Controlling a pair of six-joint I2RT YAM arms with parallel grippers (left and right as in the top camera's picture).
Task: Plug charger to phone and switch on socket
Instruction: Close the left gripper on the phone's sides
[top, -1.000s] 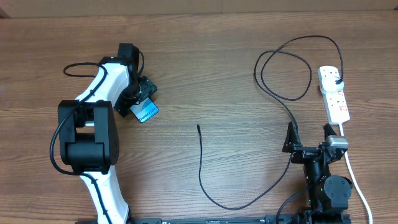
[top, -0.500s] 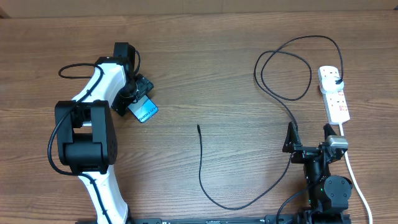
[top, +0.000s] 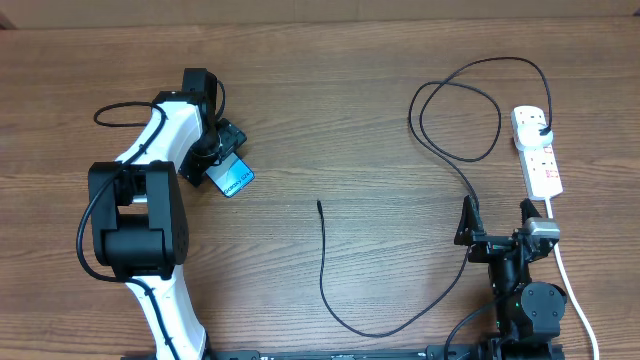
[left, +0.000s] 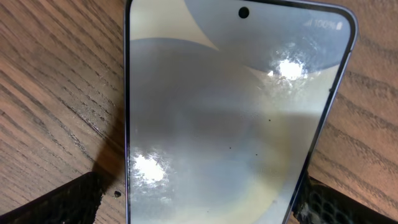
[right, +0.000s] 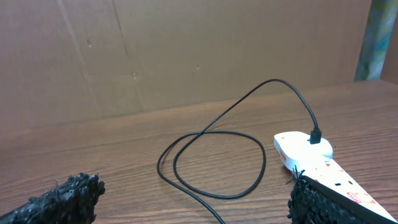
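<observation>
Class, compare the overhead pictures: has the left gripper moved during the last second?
Yes. The left gripper has shifted slightly left in the picture, away from the loose cable tip, which stayed put.

1. Slim rectangular dark-edged smartphone (left: 230, 112), between the left gripper's (left: 205, 208) black mesh-textured jaws: pale grey-blue screen, cream curves, white glare spots.
2. Long thin black cable (top: 322, 250), ahead of the right gripper's (right: 193, 205) jaws: black throughout.
3. White elongated plastic power strip (right: 292, 152), beside the right-hand jaw: white, reddish markings.
4. Brown wooden table (top: 330, 120): streaked grain.
</observation>
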